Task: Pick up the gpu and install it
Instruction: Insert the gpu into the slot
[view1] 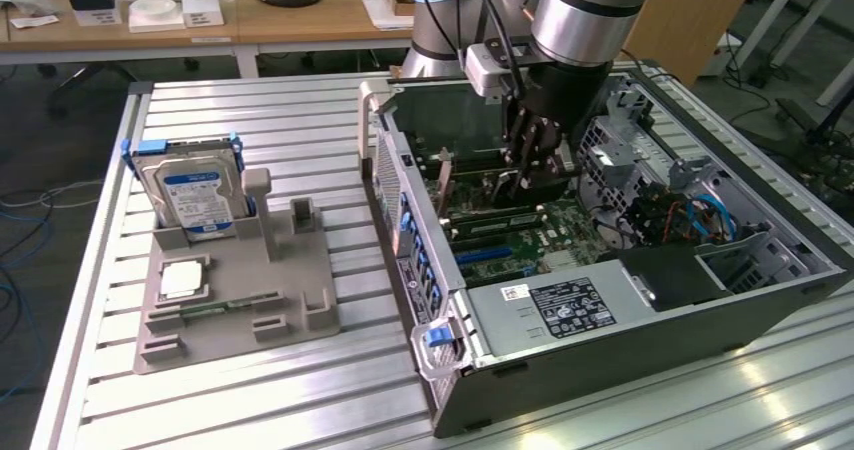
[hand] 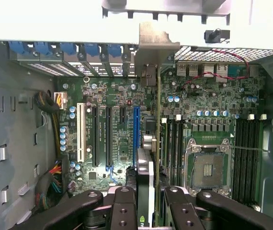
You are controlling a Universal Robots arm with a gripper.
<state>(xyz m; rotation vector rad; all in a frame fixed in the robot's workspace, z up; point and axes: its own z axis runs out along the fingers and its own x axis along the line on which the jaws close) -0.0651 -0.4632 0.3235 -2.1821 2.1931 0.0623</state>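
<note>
Wrist view: end effector grips the thin, edge-on gpu over the green motherboard, its silver bracket near the perforated rear wall.

Bright, even room light falls from above. The ribbed tabletop, well away from the pincer, carries pale glare streaks, strongest beside the computer case. Inside the case, just under the pincer, the parts sit in soft shade. In the wrist view the case rim far beyond the pincer is washed out to plain white, while the motherboard is evenly lit and clear. The dark fingers and the gpu edge between them look soft, being close to the lens.
</note>
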